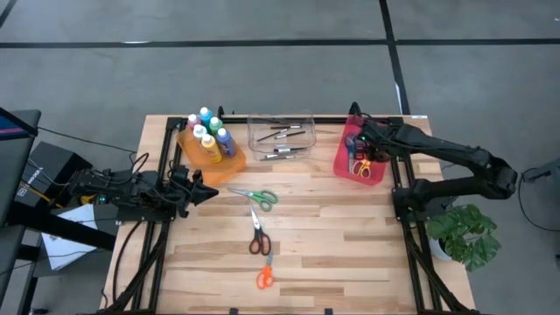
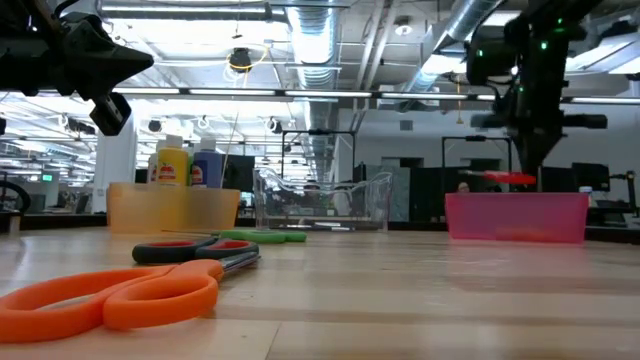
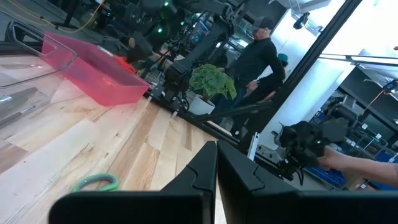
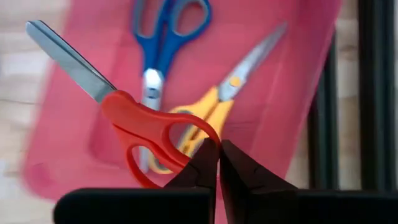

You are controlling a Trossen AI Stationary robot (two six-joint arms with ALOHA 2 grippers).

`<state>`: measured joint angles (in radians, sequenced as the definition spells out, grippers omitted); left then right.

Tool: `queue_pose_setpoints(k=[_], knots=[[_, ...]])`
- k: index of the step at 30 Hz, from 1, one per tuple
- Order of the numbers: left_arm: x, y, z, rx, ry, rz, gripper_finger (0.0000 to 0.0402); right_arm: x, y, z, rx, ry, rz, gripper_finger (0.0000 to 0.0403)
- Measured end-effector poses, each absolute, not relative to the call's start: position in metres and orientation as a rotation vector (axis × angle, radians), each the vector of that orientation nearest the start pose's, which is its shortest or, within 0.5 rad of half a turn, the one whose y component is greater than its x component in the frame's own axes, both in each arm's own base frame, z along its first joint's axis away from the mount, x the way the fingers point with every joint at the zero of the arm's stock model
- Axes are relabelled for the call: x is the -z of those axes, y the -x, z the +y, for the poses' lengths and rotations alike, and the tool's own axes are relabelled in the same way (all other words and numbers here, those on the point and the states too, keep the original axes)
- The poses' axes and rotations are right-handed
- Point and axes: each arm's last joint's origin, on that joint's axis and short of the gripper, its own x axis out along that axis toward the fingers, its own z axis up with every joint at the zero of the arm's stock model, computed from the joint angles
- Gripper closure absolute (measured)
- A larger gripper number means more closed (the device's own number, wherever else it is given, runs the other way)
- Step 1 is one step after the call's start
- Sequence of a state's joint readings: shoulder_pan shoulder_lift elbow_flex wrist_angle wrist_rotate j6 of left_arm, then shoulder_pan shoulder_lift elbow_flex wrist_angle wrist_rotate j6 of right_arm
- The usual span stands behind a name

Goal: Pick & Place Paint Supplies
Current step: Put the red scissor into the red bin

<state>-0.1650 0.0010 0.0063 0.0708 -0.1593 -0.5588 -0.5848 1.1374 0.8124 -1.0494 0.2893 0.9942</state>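
Note:
My right gripper (image 4: 218, 155) hangs over the red bin (image 1: 374, 166) at the table's far right, shut on red-handled scissors (image 4: 143, 127). Blue scissors (image 4: 163, 37) and yellow scissors (image 4: 214, 109) lie in that bin below it. Green-handled scissors (image 1: 256, 196), dark-handled scissors (image 1: 258, 239) and orange scissors (image 1: 265, 276) lie flat on the wooden table. Paint bottles (image 1: 208, 131) stand in the orange bin (image 1: 229, 162), and dark brushes (image 1: 282, 140) lie in the clear bin (image 1: 302, 118). My left gripper (image 1: 210, 194) waits shut and level at the table's left edge, touching nothing. My right gripper pinches the rim of one red handle ring (image 4: 198, 138) between its two fingers, coming steeply from above. The scissors are lifted clear above the red bin, lying about level (image 2: 500, 178), with the steel blades (image 4: 62, 53) reaching away from the fingers.
Bare wood lies between the three loose scissors and the near edge. The three bins line the far edge. A potted plant (image 1: 464, 232) stands beside the right arm's base. A person (image 3: 258, 56) stands in the room beyond the table.

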Motion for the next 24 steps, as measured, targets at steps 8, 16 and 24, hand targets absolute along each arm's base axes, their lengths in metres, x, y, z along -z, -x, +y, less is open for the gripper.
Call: queue_pose_setpoints(k=[8, 16, 24], knots=[[-0.172, -0.096, -0.011, 0.027, 0.571, -0.072, 0.0396, -0.195, -0.145, -0.116, 1.436, -0.958, 1.124, 0.0401], [-0.172, -0.096, -0.011, 0.027, 0.571, -0.072, 0.0396, -0.165, -0.164, -0.125, 1.415, -0.922, 1.257, 0.0401], [-0.172, -0.096, -0.011, 0.027, 0.571, -0.072, 0.0396, -0.154, -0.166, -0.127, 1.413, -0.901, 1.329, 0.038]])
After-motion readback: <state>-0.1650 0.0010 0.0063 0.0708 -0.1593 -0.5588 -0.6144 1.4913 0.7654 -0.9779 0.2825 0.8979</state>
